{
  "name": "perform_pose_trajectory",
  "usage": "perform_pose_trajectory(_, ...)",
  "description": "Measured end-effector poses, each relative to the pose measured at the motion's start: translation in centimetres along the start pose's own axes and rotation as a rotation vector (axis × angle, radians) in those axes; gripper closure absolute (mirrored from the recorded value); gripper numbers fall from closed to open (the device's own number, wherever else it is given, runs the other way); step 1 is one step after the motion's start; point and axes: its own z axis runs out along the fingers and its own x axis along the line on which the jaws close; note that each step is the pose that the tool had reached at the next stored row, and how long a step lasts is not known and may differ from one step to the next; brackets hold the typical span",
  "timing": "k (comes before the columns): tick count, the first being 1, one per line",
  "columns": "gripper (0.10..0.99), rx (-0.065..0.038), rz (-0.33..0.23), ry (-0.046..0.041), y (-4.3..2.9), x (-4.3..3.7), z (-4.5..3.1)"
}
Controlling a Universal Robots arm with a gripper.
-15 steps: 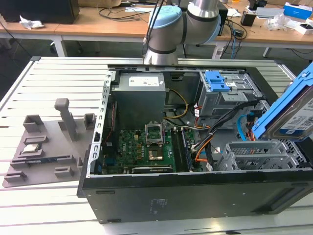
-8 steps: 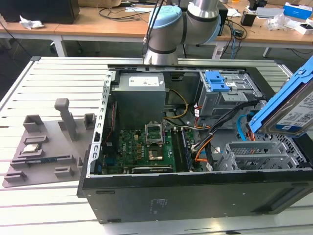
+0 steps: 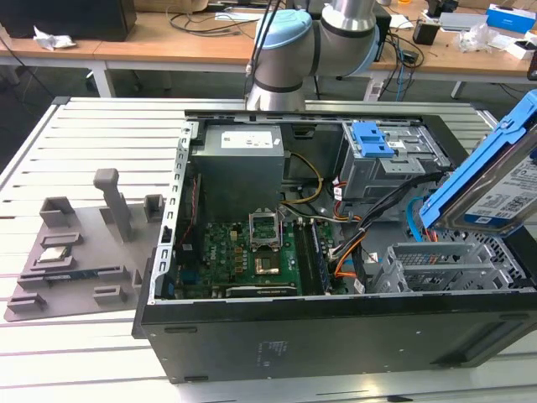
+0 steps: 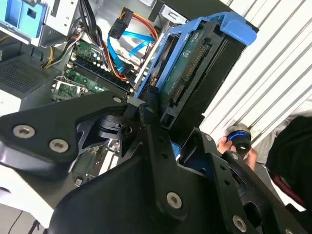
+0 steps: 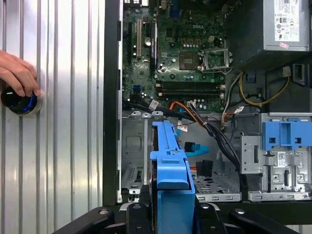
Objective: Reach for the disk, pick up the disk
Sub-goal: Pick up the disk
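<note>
Pick-up under way: the disk [image 3: 495, 180] is up, tilted above the open computer case [image 3: 336, 336]
The hand [image 5: 170, 214] is clamped on its blue bracket; next calls for a steady lift clear of the cables [image 3: 369, 222]

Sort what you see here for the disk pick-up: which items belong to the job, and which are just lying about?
Part of the job:
- the disk, lifted clear above the open computer case
- the gripper, closed on the disk's blue bracket

Just lying about:
- the grey fixture tray beside the case
- the blue clip on the drive cage
- the power supply
- the hand on a knob
</note>
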Motion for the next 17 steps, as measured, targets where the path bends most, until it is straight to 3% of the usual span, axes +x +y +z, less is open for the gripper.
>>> perform_pose_trajectory(7,0.722,0.000,0.000,0.0000,0.57,0.01,0.41)
perform_pose_trajectory(10,0.722,0.000,0.000,0.0016,0.66,0.04,1.22)
perform_pose_trajectory(13,0.722,0.000,0.000,0.0019,0.66,0.03,1.44)
perform_pose_trajectory(17,0.722,0.000,0.000,0.0021,0.65,-0.45,1.78)
